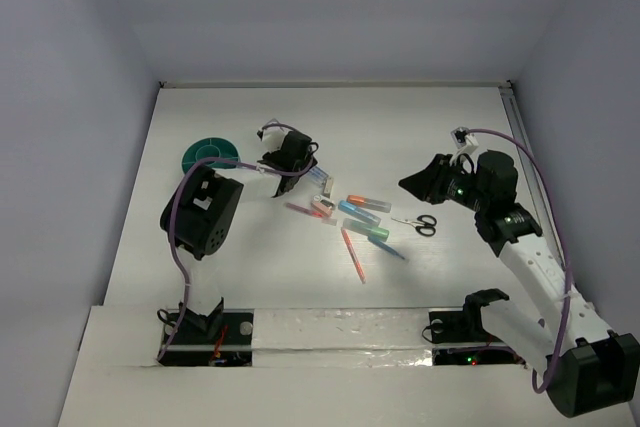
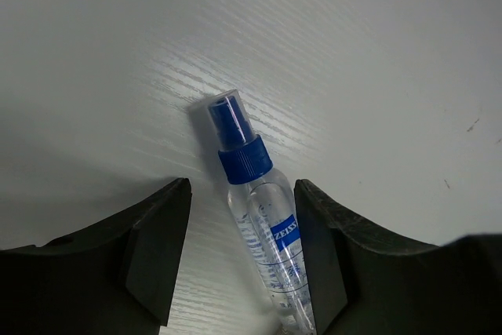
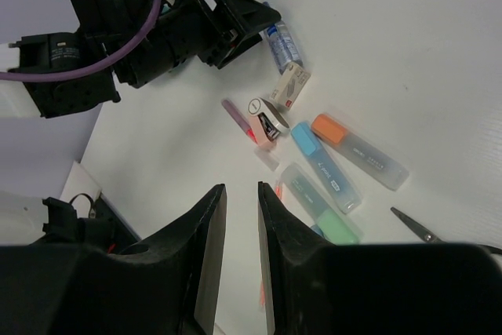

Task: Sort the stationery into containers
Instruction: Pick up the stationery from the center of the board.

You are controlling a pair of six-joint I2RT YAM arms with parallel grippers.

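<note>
A clear tube with a blue cap (image 2: 255, 194) lies flat on the white table. My left gripper (image 2: 243, 194) is open and straddles it, the tube close to the right-hand finger (image 2: 318, 241). In the top view this gripper (image 1: 300, 162) is just right of the round teal pot (image 1: 212, 154). Orange (image 3: 357, 151), blue (image 3: 325, 166) and green (image 3: 321, 205) markers, a pink pen (image 3: 237, 118) and an orange pen (image 1: 353, 254) lie mid-table. Small black-handled scissors (image 1: 425, 224) lie to their right. My right gripper (image 3: 241, 190) hovers to the right of the markers, jaws narrowly apart and empty.
A small white box (image 3: 290, 88) and a black-and-white item (image 3: 267, 118) lie among the pens. The left arm (image 3: 157, 29) fills the upper left of the right wrist view. White walls enclose the table (image 1: 450, 127) on three sides.
</note>
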